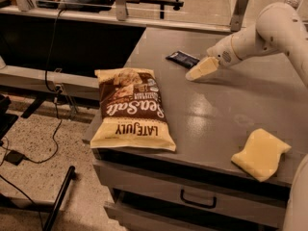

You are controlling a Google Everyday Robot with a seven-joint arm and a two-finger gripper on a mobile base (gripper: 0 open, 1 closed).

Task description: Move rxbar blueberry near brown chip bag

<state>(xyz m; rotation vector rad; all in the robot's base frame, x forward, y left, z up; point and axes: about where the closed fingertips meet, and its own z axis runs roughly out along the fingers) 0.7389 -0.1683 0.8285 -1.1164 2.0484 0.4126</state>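
The rxbar blueberry (pixel 182 59), a small flat dark navy bar, lies on the grey table at the far middle. The brown chip bag (pixel 131 108) with "Sea Salt" and "LATE JULY" lettering lies flat at the table's front left corner. My gripper (pixel 202 68), with cream-coloured fingers, hangs low over the table just right of the bar, on the white arm (pixel 262 30) that comes in from the upper right. It holds nothing.
A pale yellow sponge-like block (pixel 261 154) lies near the table's front right edge. The grey table (pixel 216 114) has a drawer with a handle (pixel 197 199) below its front. Cables and a stand leg lie on the floor at left.
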